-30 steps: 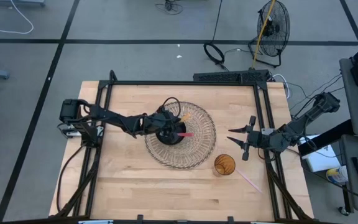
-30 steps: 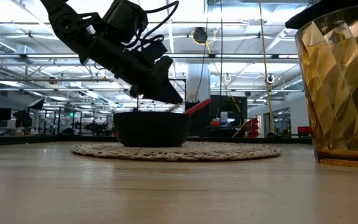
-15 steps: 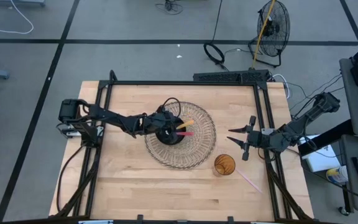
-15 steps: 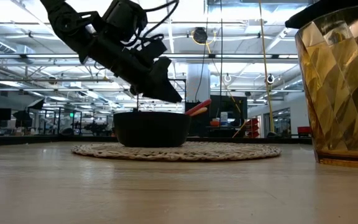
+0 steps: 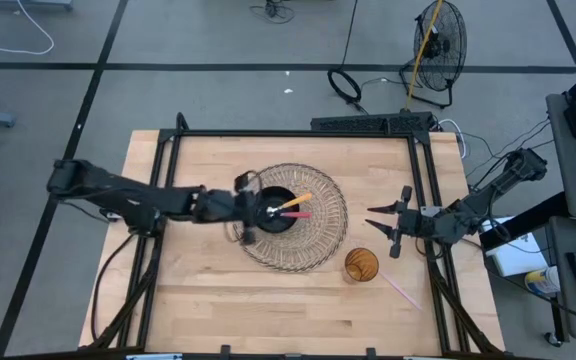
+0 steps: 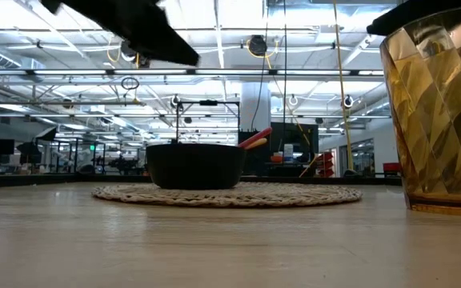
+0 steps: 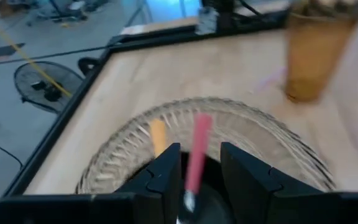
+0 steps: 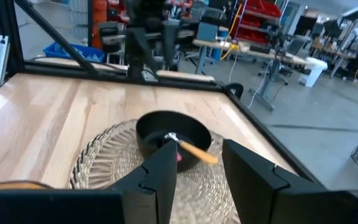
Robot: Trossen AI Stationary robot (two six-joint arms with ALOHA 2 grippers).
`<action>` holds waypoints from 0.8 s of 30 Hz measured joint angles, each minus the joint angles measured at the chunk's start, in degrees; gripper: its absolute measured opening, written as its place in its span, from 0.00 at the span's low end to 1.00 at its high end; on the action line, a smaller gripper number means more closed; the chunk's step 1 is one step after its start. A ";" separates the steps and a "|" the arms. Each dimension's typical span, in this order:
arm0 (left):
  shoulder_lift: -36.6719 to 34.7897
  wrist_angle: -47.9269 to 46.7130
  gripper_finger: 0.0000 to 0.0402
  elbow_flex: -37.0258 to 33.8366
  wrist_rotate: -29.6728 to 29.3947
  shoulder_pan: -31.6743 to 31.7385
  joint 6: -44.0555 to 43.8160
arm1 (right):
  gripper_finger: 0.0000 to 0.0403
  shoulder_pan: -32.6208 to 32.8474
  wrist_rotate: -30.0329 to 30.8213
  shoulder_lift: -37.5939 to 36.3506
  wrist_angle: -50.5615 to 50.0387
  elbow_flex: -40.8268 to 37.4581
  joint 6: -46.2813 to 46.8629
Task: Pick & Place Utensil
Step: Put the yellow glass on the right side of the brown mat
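A black bowl [image 5: 276, 212] stands on a round woven mat [image 5: 318, 235] in the middle of the table. Two utensils lie in the bowl, their handles leaning on its right rim: a pink one [image 5: 299, 213] and an orange one [image 5: 294, 203]. My left gripper [image 5: 256, 208] hangs open above the bowl's left rim, high up in the low view [image 6: 184, 54], with nothing in it. In its wrist view the pink handle [image 7: 197, 149] shows through the gap between the fingers. My right gripper [image 5: 380, 222] waits open at the table's right, pointing level at the bowl [image 8: 173, 134].
An amber faceted cup [image 5: 360, 265] stands right of the mat toward the near edge, large in the low view [image 6: 438, 112]. Another pink utensil [image 5: 401, 290] lies on the wood near the right frame rail. A black frame borders the table.
My left gripper has risen from just over the bowl and drawn back toward the table's left edge, mostly in the last half second. The orange utensil has come to lie in the bowl beside the pink one. Bowl and mat have stayed put.
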 joint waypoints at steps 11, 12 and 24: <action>-7.90 -7.88 0.30 -3.35 -8.01 -17.29 -7.21 | 0.32 -0.05 -6.70 2.34 5.97 1.58 1.93; -8.05 -6.70 0.30 -4.47 -8.67 -18.48 -7.22 | 0.32 -0.10 -7.53 3.20 4.60 2.21 3.61; -8.08 4.20 0.30 -13.78 -16.21 -22.56 -10.84 | 0.32 -3.49 -17.17 21.10 -35.29 28.01 23.00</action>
